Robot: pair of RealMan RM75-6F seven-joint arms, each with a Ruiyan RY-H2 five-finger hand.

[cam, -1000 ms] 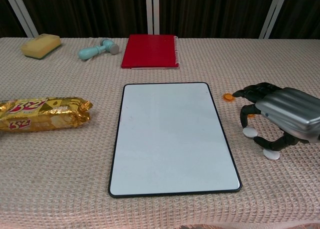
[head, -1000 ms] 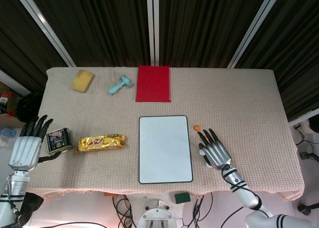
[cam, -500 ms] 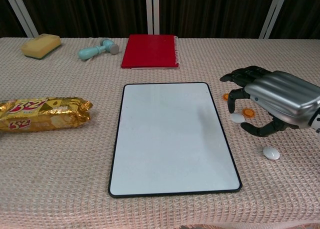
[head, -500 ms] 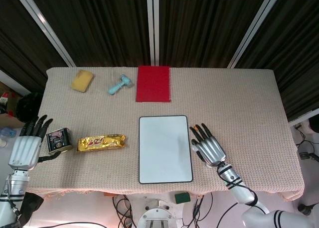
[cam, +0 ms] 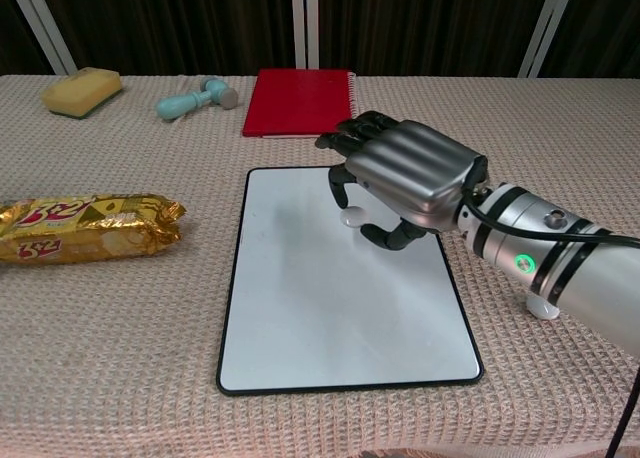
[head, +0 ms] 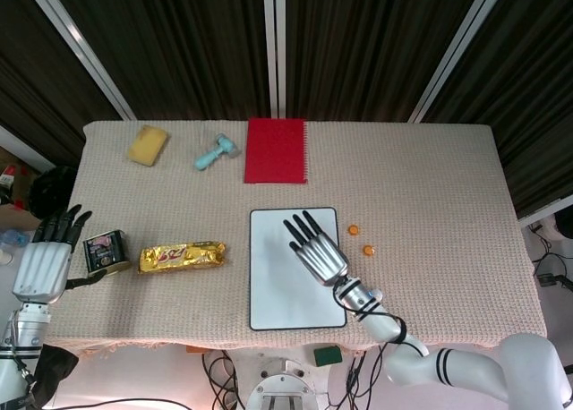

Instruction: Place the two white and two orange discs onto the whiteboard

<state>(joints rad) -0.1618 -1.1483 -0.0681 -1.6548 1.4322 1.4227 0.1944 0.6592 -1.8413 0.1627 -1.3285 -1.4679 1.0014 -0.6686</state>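
Observation:
The whiteboard [head: 273,294] [cam: 300,318] lies flat at the front middle of the table. My right hand [head: 315,249] [cam: 405,178] hovers over its upper right part and pinches a white disc [cam: 355,216] between thumb and a finger, just above the board. Two orange discs [head: 353,229] [head: 368,249] lie on the cloth right of the board; the chest view hides them behind the hand. A second white disc [cam: 541,308] peeks out from behind my right forearm. My left hand [head: 45,258] hovers at the table's left edge with its fingers apart, holding nothing.
A small can [head: 106,251] stands beside my left hand, with a gold snack pack [head: 181,255] [cam: 85,228] to its right. At the back lie a red notebook [head: 276,150] [cam: 300,102], a teal tool [head: 215,152] and a yellow sponge [head: 148,145].
My right hand lifted a white disc off the cloth and carried it left, from beside the orange discs to over the whiteboard. The left hand has barely moved.

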